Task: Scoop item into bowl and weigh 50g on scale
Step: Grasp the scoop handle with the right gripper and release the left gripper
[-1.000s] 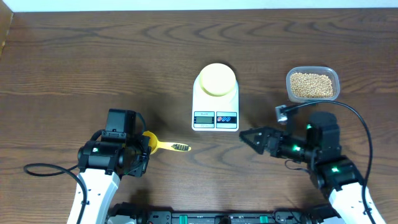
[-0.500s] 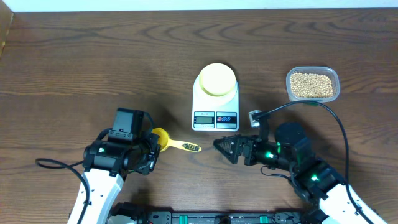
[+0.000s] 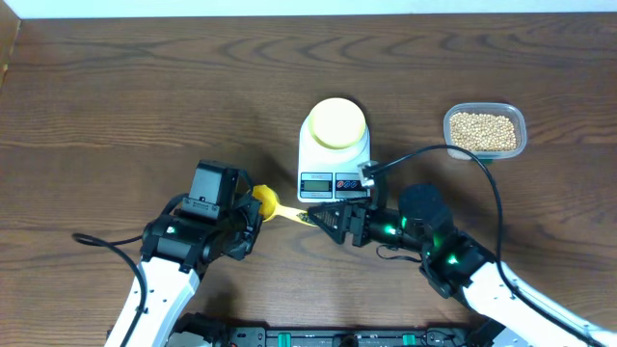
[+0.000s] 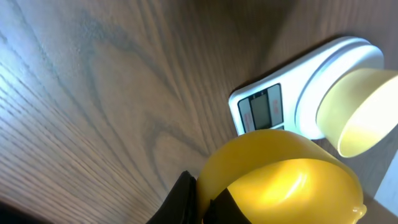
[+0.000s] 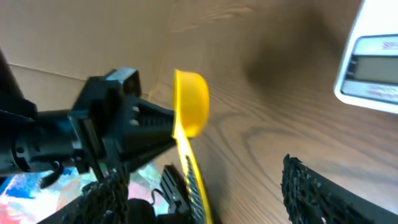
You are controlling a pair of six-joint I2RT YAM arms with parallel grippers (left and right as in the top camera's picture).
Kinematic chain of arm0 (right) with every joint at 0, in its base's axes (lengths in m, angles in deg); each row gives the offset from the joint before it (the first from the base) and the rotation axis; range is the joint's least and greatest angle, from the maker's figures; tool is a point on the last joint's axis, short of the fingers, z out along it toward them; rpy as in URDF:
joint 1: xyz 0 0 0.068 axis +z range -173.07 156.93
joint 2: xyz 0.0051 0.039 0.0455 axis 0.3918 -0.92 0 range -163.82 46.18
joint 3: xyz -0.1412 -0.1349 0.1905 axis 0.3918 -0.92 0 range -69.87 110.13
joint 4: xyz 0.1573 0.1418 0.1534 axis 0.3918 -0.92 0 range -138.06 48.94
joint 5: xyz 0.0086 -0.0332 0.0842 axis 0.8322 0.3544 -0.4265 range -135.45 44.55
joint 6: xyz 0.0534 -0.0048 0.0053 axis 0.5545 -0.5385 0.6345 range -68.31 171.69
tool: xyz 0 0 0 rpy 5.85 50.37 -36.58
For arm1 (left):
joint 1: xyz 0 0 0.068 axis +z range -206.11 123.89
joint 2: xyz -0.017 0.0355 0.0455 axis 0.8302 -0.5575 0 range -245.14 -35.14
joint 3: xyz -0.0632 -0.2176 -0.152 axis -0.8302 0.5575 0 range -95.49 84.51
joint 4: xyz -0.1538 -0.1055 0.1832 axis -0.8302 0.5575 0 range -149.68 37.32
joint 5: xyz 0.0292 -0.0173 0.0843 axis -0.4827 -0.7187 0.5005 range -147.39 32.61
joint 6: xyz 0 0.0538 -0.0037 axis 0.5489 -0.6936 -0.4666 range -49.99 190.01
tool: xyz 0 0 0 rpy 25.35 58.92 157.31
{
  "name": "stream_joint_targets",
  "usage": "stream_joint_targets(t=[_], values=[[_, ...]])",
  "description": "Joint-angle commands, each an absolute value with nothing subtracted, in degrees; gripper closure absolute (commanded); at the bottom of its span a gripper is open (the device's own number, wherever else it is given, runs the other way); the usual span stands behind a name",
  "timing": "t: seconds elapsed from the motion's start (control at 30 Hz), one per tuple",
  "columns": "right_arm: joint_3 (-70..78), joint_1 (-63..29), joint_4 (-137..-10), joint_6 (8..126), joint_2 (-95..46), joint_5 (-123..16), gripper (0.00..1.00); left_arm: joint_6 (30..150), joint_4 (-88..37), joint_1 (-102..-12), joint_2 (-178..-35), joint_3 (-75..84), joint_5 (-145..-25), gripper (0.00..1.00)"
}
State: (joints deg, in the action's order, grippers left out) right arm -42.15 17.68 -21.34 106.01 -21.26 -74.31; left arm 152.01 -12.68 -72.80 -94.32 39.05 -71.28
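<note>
The pale yellow bowl [image 3: 335,122] stands on the white scale [image 3: 334,172]; both also show in the left wrist view, bowl [image 4: 360,112] and scale [image 4: 280,102]. The beans [image 3: 484,131] lie in a clear tub at the right. My left gripper [image 3: 253,212] is shut on the cup of a bright yellow scoop [image 3: 267,200], which shows at the lower right of the left wrist view [image 4: 280,177]. My right gripper [image 3: 320,216] is open just in front of the scale, its fingers [image 5: 317,193] on either side of the scoop's handle [image 5: 189,168], not closed on it.
The clear plastic tub [image 3: 517,120] stands right of the scale near the table's far side. A cable [image 3: 453,149] from the right arm arcs between tub and scale. The scale's display [image 5: 373,71] is just beyond the right gripper.
My left gripper has carried the scoop right and forward toward the scale. My right arm has swung left, from beside the scale to the scoop's handle end.
</note>
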Motion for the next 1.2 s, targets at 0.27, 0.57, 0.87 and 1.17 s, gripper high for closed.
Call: stream_joint_targets(t=[0.27,0.57,0.87,1.17], values=[[-41.4,21.3,-13.3,109.1,-28.1,-70.4,0.38,158.7,-13.3,-76.1,-97.3,38.5,-72.0,0.93],[-41.4,22.7,-12.9,110.3,-28.1,-70.0,0.54,158.7,-15.5,-78.4,-98.0,38.5,-72.0,0.93],[-41.4,22.8,-12.9,112.3,-28.1,-70.2,0.71,158.7,-16.4,-79.4,-98.0,38.5,-72.0,0.93],[-41.4,22.8,-12.9,113.9,-28.1,-70.3,0.8,158.7,-16.4,-79.4,-98.0,38.5,-72.0,0.93]])
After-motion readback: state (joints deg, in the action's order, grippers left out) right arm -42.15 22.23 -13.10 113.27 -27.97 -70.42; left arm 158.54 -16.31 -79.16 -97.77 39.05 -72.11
